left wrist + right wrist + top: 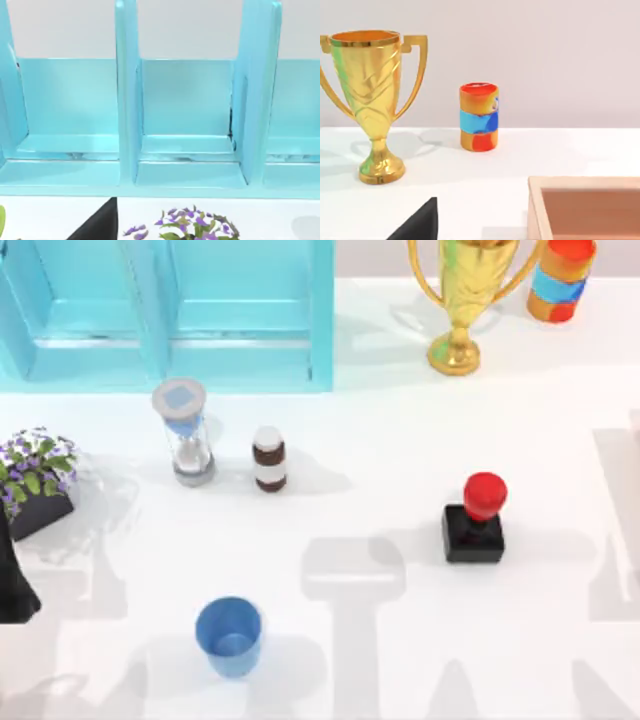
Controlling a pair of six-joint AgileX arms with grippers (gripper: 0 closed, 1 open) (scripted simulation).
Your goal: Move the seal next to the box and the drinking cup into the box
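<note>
Seal (475,518): upright on the tabletop (380,660), right of centre, untouched. Drinking cup (229,636): upright, near front edge, left of centre. Box (585,207): wooden, open, in the right wrist view. Step: neither item grasped yet; next, an approach to one. Open room surrounds both. Tool state, both arms: cannot tell.

White surface (400,670) crossed by soft grey shadows; pale plain wall (545,50) behind; light blue shelf unit (240,320) at back left.
</note>
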